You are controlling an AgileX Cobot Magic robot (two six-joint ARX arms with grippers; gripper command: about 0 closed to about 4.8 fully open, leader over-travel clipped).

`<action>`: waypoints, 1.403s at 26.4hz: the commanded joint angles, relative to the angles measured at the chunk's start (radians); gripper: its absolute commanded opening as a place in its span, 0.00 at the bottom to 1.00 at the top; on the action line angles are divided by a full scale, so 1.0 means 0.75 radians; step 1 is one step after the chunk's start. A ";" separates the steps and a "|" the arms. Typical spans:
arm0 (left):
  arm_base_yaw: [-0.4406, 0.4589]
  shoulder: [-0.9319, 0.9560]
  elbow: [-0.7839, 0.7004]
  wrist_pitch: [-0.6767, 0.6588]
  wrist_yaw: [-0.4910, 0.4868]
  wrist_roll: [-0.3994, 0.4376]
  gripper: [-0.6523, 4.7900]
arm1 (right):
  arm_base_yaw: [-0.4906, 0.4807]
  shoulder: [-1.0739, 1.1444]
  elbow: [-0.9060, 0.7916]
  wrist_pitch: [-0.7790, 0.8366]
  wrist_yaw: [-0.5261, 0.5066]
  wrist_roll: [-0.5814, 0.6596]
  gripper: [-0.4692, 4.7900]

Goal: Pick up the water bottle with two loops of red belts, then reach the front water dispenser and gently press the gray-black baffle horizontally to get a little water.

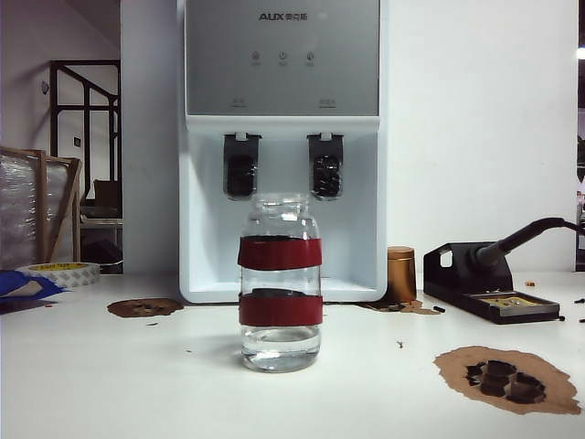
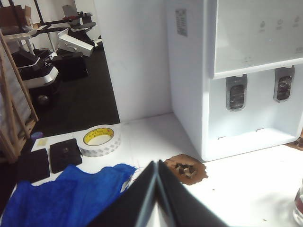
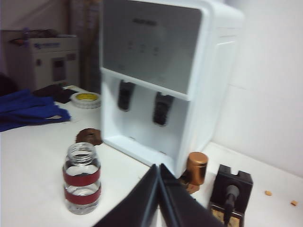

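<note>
While both grippers sit clear of the work, you have the bottle standing upright on the white table, in front of the dispenser and apart from it; its two red bands are level, a little water lies in its base, and its mouth is uncovered. Your left gripper has its fingers pressed together on nothing, raised over the table near a blue cloth and a tape roll; your right gripper is likewise clenched and empty, raised beside the bottle without touching it. Behind the bottle you see the baffle, the right-hand lever, with its twin to the left; neither is touched. A copper cylinder stands just beside the dispenser's right corner; a black soldering stand lies further right.
</note>
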 commanded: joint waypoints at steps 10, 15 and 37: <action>-0.002 -0.129 -0.124 0.025 0.118 -0.035 0.11 | 0.001 -0.001 -0.035 -0.013 -0.079 0.000 0.08; -0.002 -0.129 -0.184 0.120 0.138 -0.089 0.11 | 0.001 -0.001 -0.072 0.018 -0.084 -0.037 0.08; -0.002 -0.129 -0.285 0.307 0.075 -0.129 0.11 | 0.001 -0.001 -0.137 0.187 -0.071 -0.021 0.09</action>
